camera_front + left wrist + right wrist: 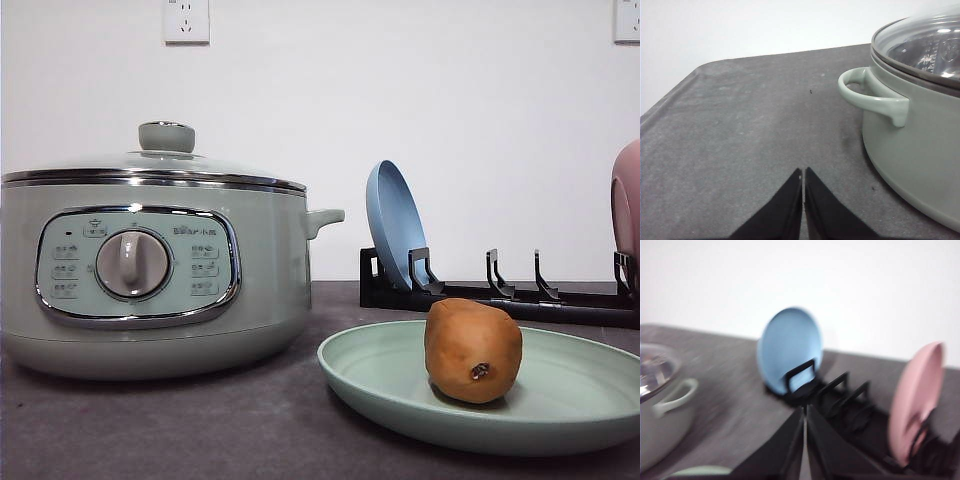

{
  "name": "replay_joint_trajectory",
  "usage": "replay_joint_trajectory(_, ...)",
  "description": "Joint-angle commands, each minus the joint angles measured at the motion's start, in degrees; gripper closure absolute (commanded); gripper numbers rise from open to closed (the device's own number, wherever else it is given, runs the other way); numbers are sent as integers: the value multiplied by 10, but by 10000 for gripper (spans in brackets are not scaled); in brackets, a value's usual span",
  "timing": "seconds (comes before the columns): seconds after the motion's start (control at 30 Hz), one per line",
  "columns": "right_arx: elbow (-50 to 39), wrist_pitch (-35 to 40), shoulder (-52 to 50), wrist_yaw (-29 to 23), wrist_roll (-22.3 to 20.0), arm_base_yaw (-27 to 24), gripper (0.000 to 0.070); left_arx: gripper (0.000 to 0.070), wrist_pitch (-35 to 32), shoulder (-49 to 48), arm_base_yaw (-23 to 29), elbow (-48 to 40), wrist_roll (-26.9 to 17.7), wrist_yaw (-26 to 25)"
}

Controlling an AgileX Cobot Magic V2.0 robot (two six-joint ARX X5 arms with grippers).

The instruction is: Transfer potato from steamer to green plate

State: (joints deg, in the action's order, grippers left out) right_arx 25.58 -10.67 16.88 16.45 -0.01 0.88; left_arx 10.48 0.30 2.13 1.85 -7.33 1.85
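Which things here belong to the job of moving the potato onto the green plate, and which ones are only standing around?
Part of the job:
- potato, already on the plate
- green plate

Only standing around:
- steamer, lid on
- blue plate, upright in the rack
- pink plate, upright in the rack
- black plate rack
- wall sockets

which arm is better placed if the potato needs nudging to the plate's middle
Right, likely. The right gripper, shut, sits over the rack side with the green plate edge beside it; the left gripper, shut, is beyond the steamer, far from the potato.
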Motion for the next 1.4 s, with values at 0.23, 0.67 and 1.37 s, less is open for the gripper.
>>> replay_joint_trajectory(0.23,-150,128,-106,-4,-7,-30,700,700,3,-1,1,-12,6,3)
replay_joint_trajectory(0.67,-250,114,-167,-4,0,-29,700,700,3,-1,1,-12,6,3)
replay_joint_trajectory(1.37,-249,16,-167,-45,-2,-29,700,700,3,-1,1,-12,5,3)
